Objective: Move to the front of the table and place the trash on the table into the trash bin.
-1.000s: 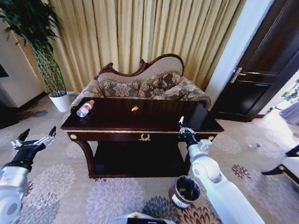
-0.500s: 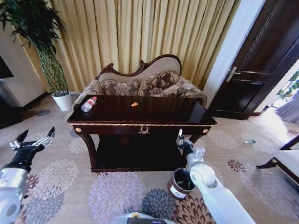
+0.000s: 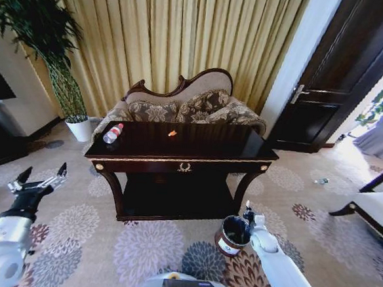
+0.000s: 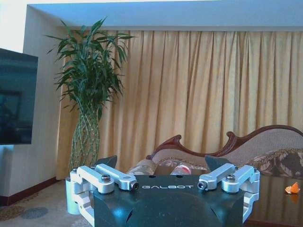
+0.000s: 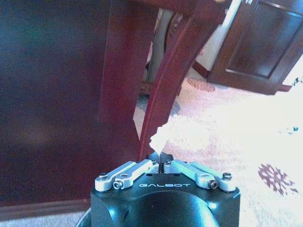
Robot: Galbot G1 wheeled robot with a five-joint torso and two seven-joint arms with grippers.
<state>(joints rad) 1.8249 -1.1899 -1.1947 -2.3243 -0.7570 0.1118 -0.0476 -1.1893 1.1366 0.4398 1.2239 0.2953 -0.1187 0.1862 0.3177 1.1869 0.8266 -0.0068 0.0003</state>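
Table (image 3: 177, 157): dark glossy wood, gold trim and crest on the front, low shelf beneath; in front of the floral sofa (image 3: 181, 106).
Bottle (image 3: 112, 134): clear plastic, red cap and label; lying near the table's left end.
Orange scrap (image 3: 172, 133): on the tabletop, toward the rear edge, about mid-width; well apart from the bottle.
Trash bin (image 3: 232, 236): round, dark brown, black liner, white label; on the patterned carpet by the table's right front leg.
Right hand (image 3: 247, 213): low, just beside the bin's rim on its right; fingers together, clamped on a crumpled white paper bit (image 5: 159, 137), close to the table leg (image 5: 161, 80) in the right wrist view.
Left hand (image 3: 39, 180): raised over the carpet, left of the table and well apart from it; fingers spread wide, holding nothing.
Potted plant (image 3: 50, 55): by the curtain, behind the table's left end.
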